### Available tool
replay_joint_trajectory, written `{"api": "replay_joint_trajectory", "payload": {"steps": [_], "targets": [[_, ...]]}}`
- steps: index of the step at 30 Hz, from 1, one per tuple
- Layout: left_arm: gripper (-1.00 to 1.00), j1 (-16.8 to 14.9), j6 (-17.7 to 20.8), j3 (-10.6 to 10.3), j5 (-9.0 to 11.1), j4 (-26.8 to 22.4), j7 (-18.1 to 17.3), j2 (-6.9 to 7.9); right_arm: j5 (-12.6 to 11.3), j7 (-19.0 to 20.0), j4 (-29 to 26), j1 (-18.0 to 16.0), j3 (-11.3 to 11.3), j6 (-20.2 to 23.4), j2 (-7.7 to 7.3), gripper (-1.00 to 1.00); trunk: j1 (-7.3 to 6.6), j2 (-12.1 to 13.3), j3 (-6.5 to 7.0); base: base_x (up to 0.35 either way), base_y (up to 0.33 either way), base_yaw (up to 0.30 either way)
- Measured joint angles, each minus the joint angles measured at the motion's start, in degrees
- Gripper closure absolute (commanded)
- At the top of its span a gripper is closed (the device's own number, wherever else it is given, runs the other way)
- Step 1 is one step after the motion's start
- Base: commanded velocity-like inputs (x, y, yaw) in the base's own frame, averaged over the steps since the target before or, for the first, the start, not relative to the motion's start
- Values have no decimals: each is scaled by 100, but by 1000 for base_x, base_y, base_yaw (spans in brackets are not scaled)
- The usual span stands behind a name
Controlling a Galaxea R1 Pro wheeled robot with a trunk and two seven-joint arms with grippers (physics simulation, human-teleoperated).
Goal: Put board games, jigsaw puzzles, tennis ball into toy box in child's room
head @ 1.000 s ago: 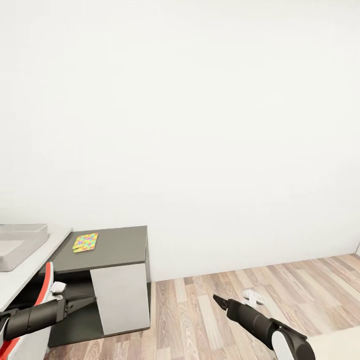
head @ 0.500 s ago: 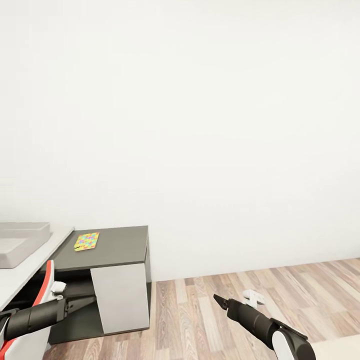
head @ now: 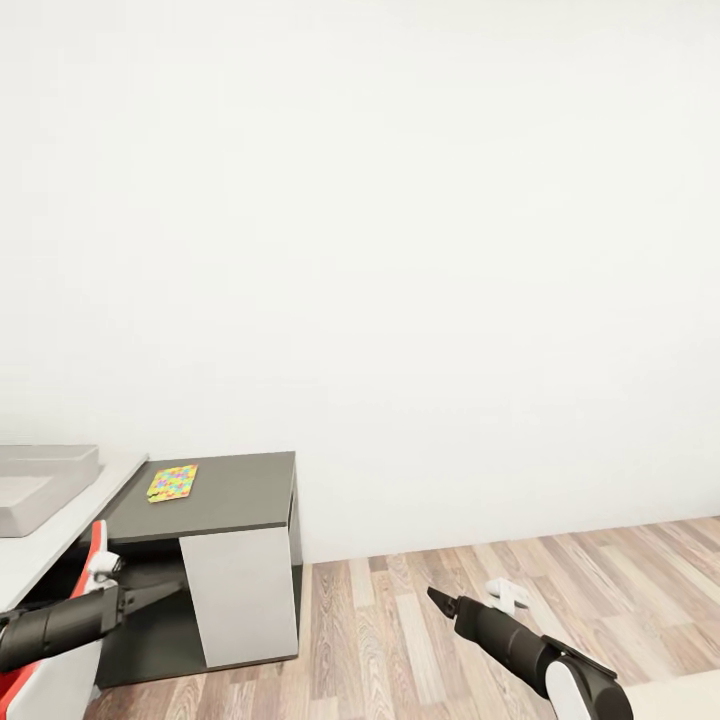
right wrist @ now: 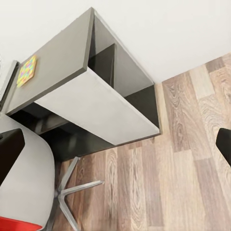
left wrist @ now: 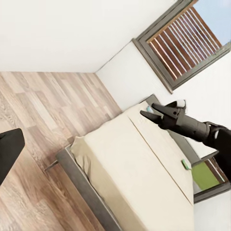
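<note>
From the head camera I logged one jigsaw puzzle [head: 172, 482] lying flat on the dark cabinet top of the table [head: 235, 495], well ahead of and above the left fingertips, untouched. The toy box [head: 40, 487] sat on the pale desk section beside it, off to the outer side of those fingertips, cut by the frame edge. The left gripper [head: 168, 590] pointed into the shadowed recess under the cabinet top, its fingers spread wide open with nothing between them. The right gripper [head: 436, 598] hung over the wooden floor [head: 400, 640], its tips also wide apart and empty, with a small white object [head: 508, 596] on the boards just past them. The right wrist camera added what the head camera lacked: the cabinet's open interior behind the white door [right wrist: 98, 113], the same puzzle [right wrist: 27, 71] on its top, and a white chair [right wrist: 29, 192] with a red edge and metal star base standing between that arm and the desk. The left wrist camera gave the opposite side of the room: the bed [left wrist: 134, 178] with its beige mattress, a slatted window [left wrist: 185, 41], a small green item [left wrist: 185, 165] near the mattress's far edge, and the right gripper [left wrist: 147, 112] seen against it, tips clearly apart.
</note>
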Motion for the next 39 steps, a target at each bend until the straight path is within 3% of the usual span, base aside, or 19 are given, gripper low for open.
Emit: {"api": "replay_joint_trajectory", "payload": {"steps": [14,20,31,36,39], "targets": [[-100,-6,316,75,9,-353,1,38,-5,39,-132,21,7,68,-12,-100,0,0,0,0,0,0],[-100,-5,401,88,101,-413,1,55,-9,46,-361,37,10,99,-19,-100,0,0,0,0,0,0],[-100,5,598,83,576,-580,1,219,-22,66,-668,40,-20,429,-18,-100,0,0,0,0,0,0],[-100,38,635,79,974,-718,1,342,-23,288,-699,41,-40,517,-16,-100,0,0,0,0,0,0],[-100,50,656,78,1057,-766,1,363,-20,410,-703,41,-53,525,-18,-100,0,0,0,0,0,0]]}}
